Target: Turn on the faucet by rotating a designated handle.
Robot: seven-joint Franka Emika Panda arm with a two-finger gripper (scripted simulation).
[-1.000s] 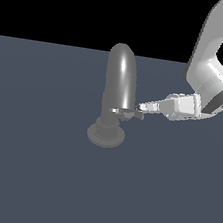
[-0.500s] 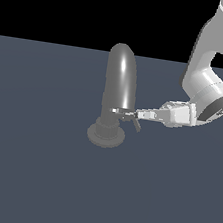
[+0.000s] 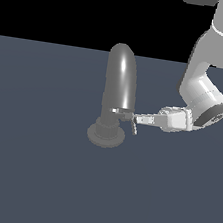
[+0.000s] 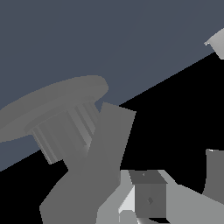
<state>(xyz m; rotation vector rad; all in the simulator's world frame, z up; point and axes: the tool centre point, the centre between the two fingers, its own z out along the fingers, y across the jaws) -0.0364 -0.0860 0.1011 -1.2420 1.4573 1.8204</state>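
Here's the faucet (image 3: 118,84), a tall glossy spout arching up from its round stepped base, standing mid-surface (image 3: 33,172) just to the exterior view's left of centre. Low on the spout, the handle (image 3: 120,113) pokes out sideways, a thin little lever with a bright tip, and the arm (image 3: 202,92) is reaching in from the exterior view's right with the pincer (image 3: 132,123) right up against it.

How will this handle? It looks rigid, a hard piece pivoting on a fixed fitting, so it should swing rather than bend; the faucet itself looks anchored and won't budge. The lever is slim and smooth, so a slip seems the real risk. Best bet: press or catch it near the outer tip, where leverage is greatest.

Whether the pincer is parted or closed I cannot tell: the exterior view is too small, and the wrist view shows only grey blocks close to the faucet's ribbed base.

Against the half-second-old picture, the pincer has pushed further in toward the spout, the arm has dropped lower, and the lever appears swung round with it.
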